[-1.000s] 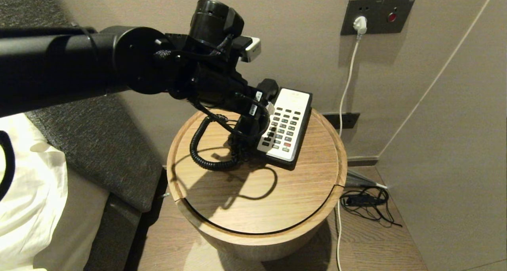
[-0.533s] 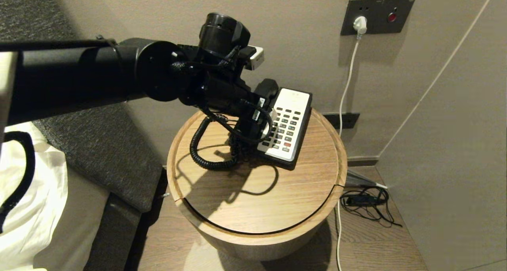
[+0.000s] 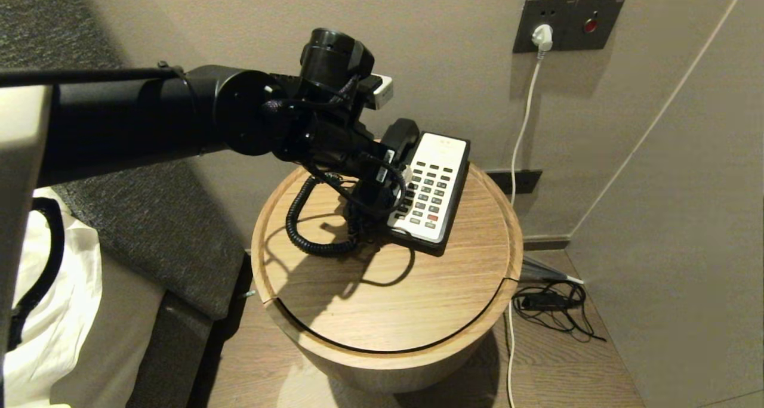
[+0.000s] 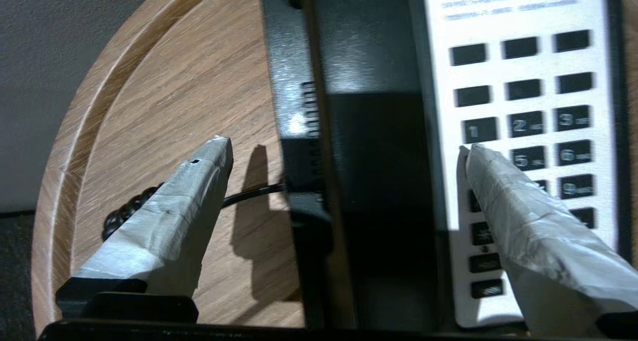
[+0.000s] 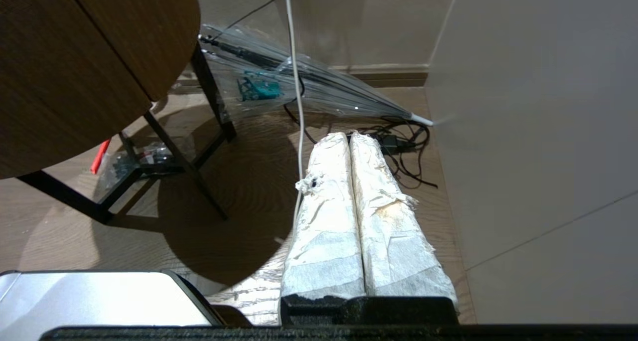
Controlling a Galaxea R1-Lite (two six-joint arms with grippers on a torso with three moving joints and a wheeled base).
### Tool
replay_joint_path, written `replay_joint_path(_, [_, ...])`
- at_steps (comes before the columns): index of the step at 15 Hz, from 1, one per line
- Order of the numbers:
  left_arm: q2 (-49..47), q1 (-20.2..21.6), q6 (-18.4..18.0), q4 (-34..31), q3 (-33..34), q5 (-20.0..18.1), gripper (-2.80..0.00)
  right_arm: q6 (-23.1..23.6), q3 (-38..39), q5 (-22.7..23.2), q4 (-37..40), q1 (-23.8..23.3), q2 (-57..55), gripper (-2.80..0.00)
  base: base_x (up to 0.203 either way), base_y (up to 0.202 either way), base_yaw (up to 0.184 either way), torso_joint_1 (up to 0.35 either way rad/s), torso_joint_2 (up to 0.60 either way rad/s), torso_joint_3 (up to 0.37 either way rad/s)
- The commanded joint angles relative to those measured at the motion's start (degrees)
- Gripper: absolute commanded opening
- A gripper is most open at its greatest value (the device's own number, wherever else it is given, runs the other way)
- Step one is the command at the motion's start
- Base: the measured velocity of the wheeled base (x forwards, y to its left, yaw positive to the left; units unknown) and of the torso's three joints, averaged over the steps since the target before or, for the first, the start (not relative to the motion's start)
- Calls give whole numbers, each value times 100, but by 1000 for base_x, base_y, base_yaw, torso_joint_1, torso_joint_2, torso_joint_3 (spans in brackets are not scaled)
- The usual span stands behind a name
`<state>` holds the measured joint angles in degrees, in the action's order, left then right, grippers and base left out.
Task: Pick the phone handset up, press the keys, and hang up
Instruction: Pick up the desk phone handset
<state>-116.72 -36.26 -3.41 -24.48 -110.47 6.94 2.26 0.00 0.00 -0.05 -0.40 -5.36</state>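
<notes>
The left gripper (image 4: 344, 151) holds its tape-wrapped jaws wide apart, straddling the long glossy black phone handset (image 4: 371, 156), which lies in its cradle on the black phone base (image 3: 444, 217). One fingertip (image 4: 481, 164) sits over the dark grey rectangular keys (image 4: 543, 121) on the white faceplate, the other over the round wooden table (image 3: 382, 289) near the black coiled cord (image 3: 301, 223). Low beside the table, the right gripper (image 5: 349, 139) hangs above the floor, jaws pressed together, holding nothing.
</notes>
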Motion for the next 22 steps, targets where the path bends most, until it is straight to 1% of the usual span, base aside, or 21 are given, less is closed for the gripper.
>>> replay_joint_path(1, [-17, 14, -1, -4, -1, 9, 0, 3, 0, 0, -4, -4, -1, -280, 0, 0, 0, 0, 0, 0])
replay_joint_path(2, [-26, 14, -1, -4, -1, 9, -280, 3, 0, 0, -4, -4, -9, -280, 0, 0, 0, 0, 0, 0])
replay_joint_path(13, [-26, 21, 13, 31, 1, -6, -280, 3, 0, 0, -4, -4, -9, -280, 0, 0, 0, 0, 0, 0])
replay_joint_path(22, [203, 22, 16, 31, 8, 1, -280, 3, 0, 0, -4, -4, -9, -280, 0, 0, 0, 0, 0, 0])
